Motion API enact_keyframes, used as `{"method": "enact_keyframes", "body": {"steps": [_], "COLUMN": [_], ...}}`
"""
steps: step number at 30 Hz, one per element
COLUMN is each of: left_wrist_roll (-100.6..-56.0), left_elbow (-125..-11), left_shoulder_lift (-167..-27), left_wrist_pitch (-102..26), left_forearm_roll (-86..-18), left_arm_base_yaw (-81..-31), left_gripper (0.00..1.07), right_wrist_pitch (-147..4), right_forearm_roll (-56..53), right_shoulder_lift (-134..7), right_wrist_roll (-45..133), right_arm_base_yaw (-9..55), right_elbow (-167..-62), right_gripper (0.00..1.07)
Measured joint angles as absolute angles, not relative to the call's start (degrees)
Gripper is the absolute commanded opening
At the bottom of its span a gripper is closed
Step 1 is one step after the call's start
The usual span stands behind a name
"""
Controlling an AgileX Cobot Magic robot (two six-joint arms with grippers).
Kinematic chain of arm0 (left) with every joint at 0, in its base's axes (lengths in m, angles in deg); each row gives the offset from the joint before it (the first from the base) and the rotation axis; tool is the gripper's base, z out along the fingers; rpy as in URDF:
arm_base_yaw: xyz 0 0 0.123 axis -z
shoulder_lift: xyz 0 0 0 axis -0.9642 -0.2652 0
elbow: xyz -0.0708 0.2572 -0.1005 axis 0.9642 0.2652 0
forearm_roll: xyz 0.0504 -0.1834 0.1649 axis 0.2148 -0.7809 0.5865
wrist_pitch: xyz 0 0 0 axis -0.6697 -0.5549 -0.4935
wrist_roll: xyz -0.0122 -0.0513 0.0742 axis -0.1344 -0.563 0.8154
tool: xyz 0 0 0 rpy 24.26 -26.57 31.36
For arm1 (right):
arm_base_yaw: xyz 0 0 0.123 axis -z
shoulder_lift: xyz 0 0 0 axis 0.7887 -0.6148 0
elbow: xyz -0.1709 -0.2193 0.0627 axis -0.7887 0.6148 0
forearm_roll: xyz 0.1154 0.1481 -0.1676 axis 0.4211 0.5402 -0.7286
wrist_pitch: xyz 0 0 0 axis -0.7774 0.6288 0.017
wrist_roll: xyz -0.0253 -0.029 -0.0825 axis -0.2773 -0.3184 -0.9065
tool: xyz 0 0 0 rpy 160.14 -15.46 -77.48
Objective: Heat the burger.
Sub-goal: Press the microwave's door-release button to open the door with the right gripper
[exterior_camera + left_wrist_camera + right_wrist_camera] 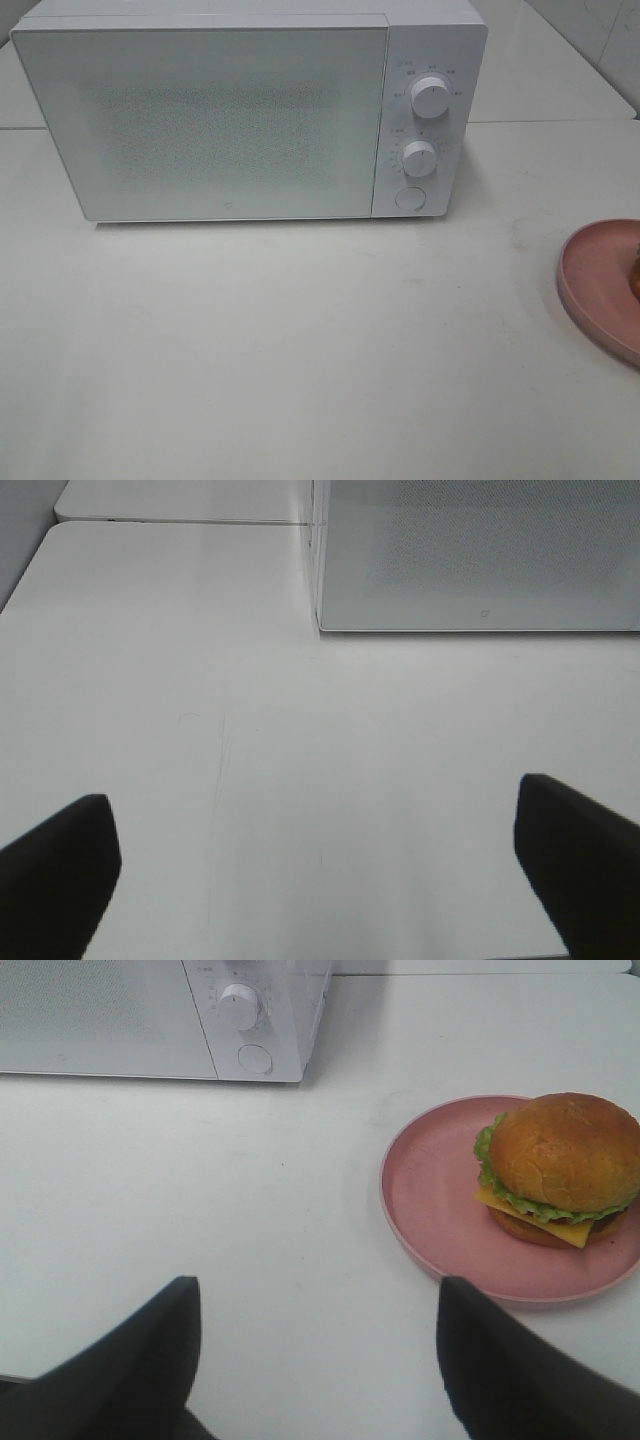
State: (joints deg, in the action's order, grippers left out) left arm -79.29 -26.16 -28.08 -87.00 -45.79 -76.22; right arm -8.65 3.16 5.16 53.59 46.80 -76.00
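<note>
The burger (562, 1160), with its golden-brown bun, green lettuce and yellow cheese, sits toward one side of a pink plate (440, 1200) on the white table. In the exterior high view only a sliver of the burger (635, 270) shows on the plate (595, 280), at the right edge. The white microwave (250, 115) stands at the back with its door closed. My right gripper (318, 1285) is open over bare table, short of the plate and beside it. Empty and wide open, my left gripper (312, 792) faces the microwave's lower front corner (322, 628). Neither arm appears in the exterior high view.
The microwave has two white knobs (430, 97) (419, 158) and a round button (408, 198) on its right panel. White tabletop (300, 340) spreads in front of it. A seam between table sections runs behind the microwave (180, 522).
</note>
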Motion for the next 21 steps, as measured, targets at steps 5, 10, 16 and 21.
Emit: {"method": "enact_keyframes", "body": {"steps": [5, 10, 16, 21], "left_wrist_roll": [-79.29, -79.29, -79.29, -79.29], "left_elbow": [-26.16, -26.16, -26.16, -26.16], "left_shoulder_lift": [-28.08, -28.08, -28.08, -28.08], "left_wrist_pitch": [-87.00, -87.00, -87.00, -87.00], "left_forearm_roll": [-45.79, -45.79, -45.79, -45.79], "left_arm_base_yaw": [-76.22, -76.22, -76.22, -76.22], "left_gripper": [1.00, 1.00, 1.00, 1.00], "right_wrist_pitch": [-8.65, -8.65, -8.65, -8.65], "right_forearm_roll": [3.16, 3.16, 3.16, 3.16], "right_shoulder_lift": [5.16, 5.16, 5.16, 4.93], "right_wrist_roll": [53.59, 53.59, 53.59, 53.53], "right_arm_base_yaw": [46.80, 46.80, 46.80, 46.80], "right_elbow": [-76.00, -76.00, -76.00, -76.57], "right_gripper": [0.66, 0.66, 0.66, 0.66]}}
